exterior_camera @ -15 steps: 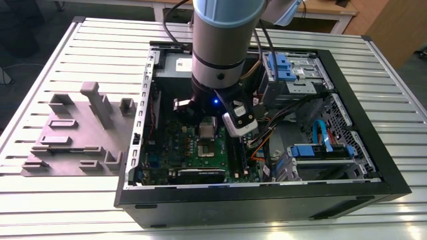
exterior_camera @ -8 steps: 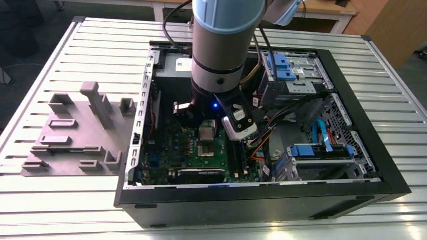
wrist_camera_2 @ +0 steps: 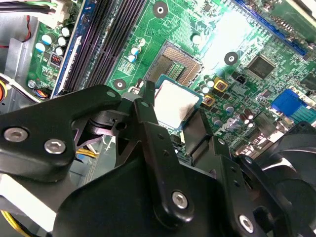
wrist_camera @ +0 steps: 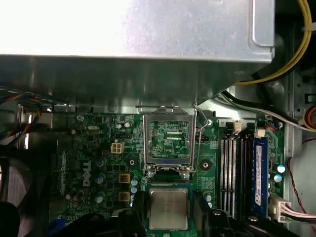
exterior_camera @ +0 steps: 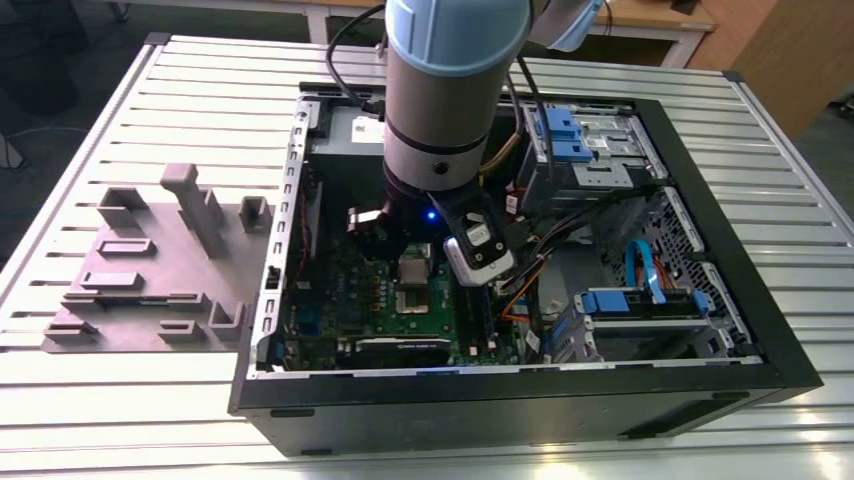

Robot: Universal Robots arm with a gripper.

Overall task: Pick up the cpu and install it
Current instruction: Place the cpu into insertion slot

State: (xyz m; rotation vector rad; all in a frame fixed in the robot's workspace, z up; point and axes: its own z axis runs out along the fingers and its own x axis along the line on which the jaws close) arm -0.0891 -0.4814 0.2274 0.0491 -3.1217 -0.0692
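Two fingers clamped on opposite edges of cpu, chip held flat over green motherboard; empty socket lies just ahead, in line with fingers, not yet beneath chip.

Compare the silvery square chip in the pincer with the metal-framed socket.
The silvery-grey square cpu has a plain metal top; the metal-framed socket shows green board and small parts inside. The cpu is clamped in the black pincer; the socket sits open on the green motherboard. Both are squarish.
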